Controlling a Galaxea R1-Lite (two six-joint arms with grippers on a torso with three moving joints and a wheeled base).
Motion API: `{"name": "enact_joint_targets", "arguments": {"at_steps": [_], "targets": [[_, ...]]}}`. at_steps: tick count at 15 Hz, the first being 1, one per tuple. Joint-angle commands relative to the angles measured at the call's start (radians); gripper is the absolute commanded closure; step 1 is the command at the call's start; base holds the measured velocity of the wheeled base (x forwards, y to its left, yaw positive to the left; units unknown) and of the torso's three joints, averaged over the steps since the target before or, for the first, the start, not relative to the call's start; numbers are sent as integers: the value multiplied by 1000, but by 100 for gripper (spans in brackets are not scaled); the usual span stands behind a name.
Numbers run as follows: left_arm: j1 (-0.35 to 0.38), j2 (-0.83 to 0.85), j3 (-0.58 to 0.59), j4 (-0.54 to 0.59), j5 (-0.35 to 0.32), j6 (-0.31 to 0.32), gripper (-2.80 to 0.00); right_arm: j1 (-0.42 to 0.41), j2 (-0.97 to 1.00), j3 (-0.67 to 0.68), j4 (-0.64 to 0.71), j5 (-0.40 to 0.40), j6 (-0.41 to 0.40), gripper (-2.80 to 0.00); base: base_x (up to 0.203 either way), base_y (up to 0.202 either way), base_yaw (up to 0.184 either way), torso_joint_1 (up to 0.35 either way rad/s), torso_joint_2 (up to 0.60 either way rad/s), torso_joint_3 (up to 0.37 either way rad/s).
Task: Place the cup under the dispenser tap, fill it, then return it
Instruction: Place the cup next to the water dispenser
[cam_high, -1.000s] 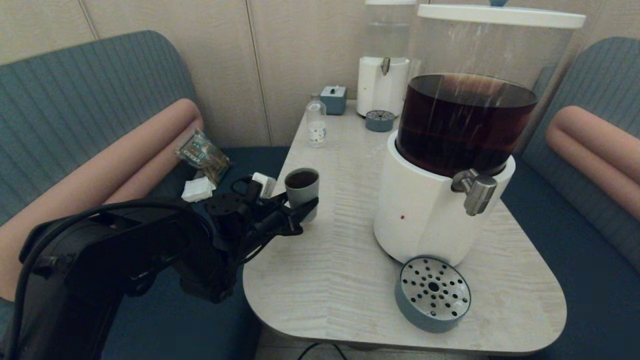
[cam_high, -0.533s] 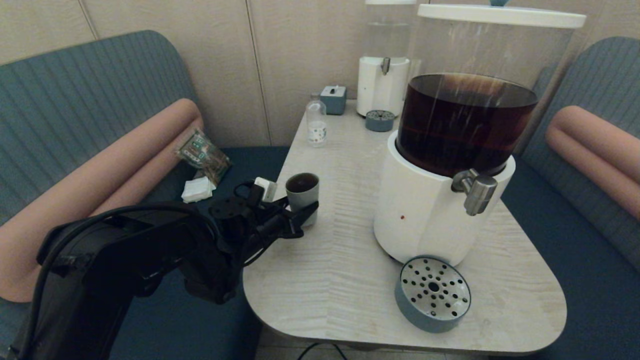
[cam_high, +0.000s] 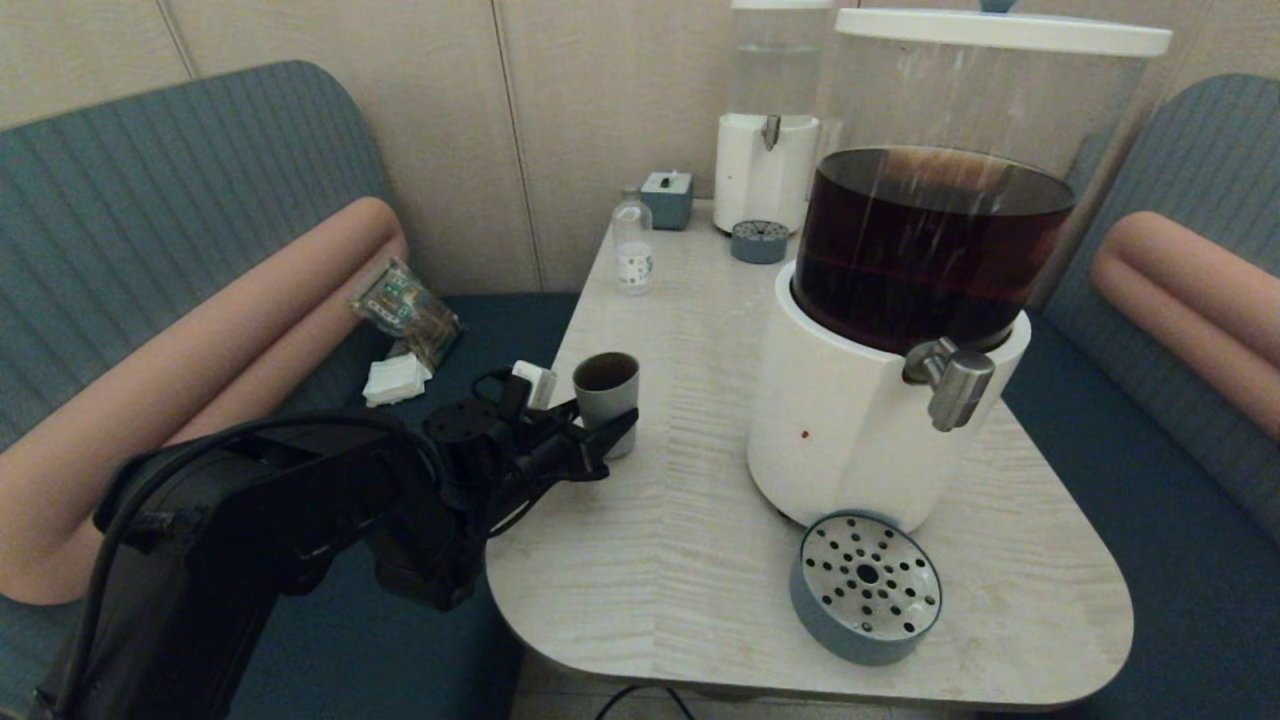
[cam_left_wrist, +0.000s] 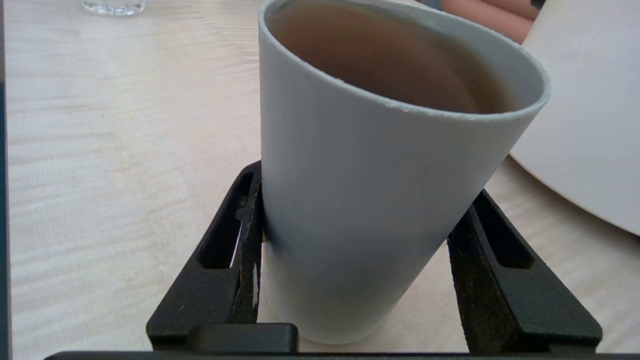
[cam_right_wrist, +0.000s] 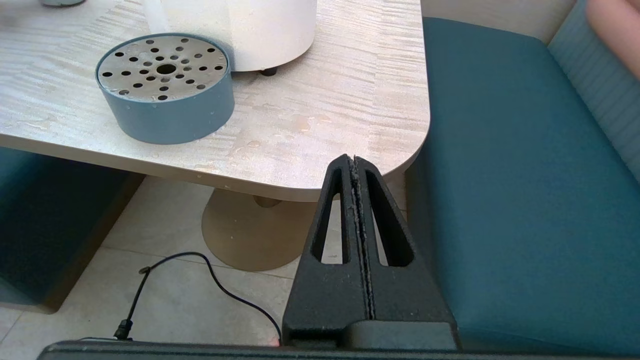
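The grey-blue cup (cam_high: 606, 392) stands near the table's left edge with brown liquid in it. My left gripper (cam_high: 606, 414) reaches in from the left and is shut on the cup low on its wall. In the left wrist view the cup (cam_left_wrist: 375, 200) fills the space between the two black fingers (cam_left_wrist: 240, 240), and its base looks to rest on the tabletop. The dispenser tap (cam_high: 950, 385) juts from the white base of the big dispenser (cam_high: 850, 430), well to the cup's right. My right gripper (cam_right_wrist: 354, 159) is shut on nothing, parked low off the table's near right corner.
A round blue drip tray (cam_high: 865, 585) with a perforated steel top sits in front of the big dispenser. At the back stand a clear bottle (cam_high: 632, 245), a small blue box (cam_high: 667, 198) and a narrower dispenser (cam_high: 765, 170). Blue benches flank the table (cam_high: 680, 560).
My left gripper has lowered the cup a little, down to the tabletop near the left edge. Nothing else has moved.
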Motion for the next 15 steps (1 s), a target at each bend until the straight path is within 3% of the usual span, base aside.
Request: {"name": "enact_joint_targets", "arguments": {"at_steps": [1,15], "targets": [[0,4,0,-8,-2,-1,0,0,0,-1,0,0,-1,0,0,0,0,0,0,0],[-2,15,-17,-8,5,-9,0,0,0,0,0,0,-1,0,0,0,0,0,0,0]]}}
